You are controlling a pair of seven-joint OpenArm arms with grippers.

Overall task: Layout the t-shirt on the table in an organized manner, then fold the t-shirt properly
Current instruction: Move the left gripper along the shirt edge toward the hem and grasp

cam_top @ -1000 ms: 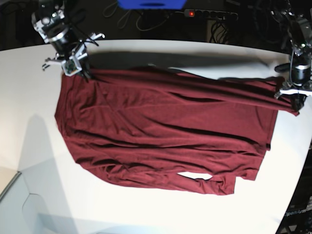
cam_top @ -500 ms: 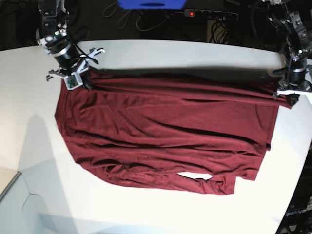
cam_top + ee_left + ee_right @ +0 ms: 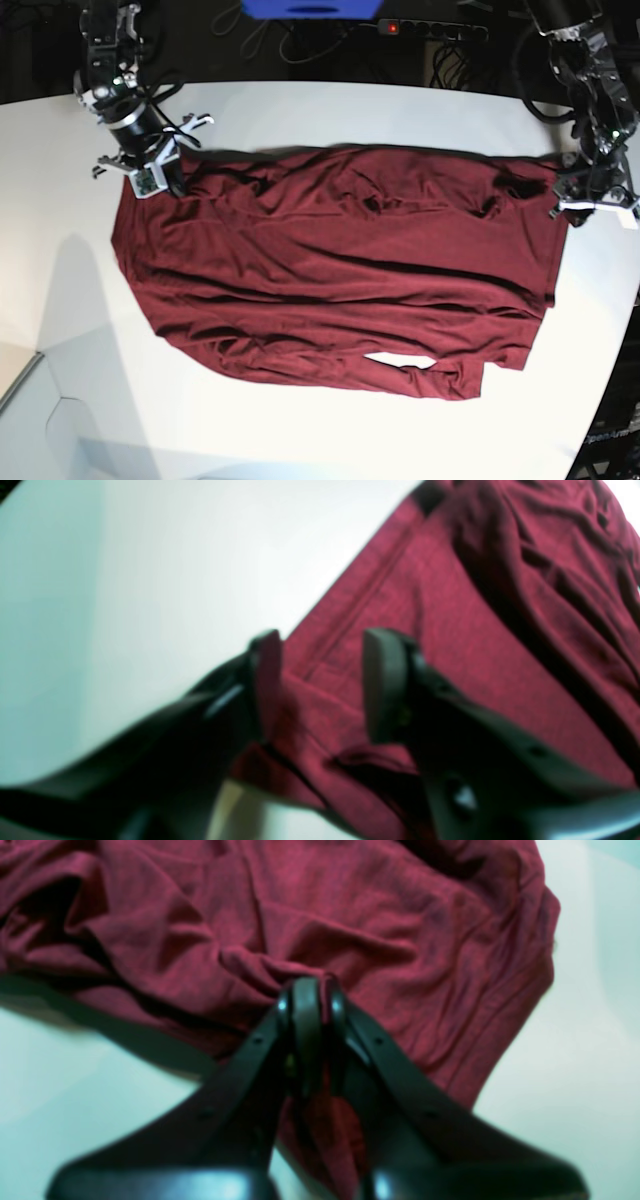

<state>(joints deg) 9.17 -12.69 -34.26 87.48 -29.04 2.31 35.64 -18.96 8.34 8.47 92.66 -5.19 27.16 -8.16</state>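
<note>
Left pincer point(image 3: 320, 685) is spread over the shirt point(image 3: 340, 270) hem; right pincer point(image 3: 307, 990) pinches a fold. Release it too, then smooth wrinkles toward the counter point(image 3: 330, 110) edges.

Right pincer point(image 3: 310, 990) clamped on bunched maroon t-shirt point(image 3: 350, 915), white table point(image 3: 565, 1080) beneath

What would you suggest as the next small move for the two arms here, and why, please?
Probably open the right gripper too. The left gripper stands open above the t-shirt, which lies spread on the table, while the right one is shut on a pinch of cloth at the opposite corner.
</note>
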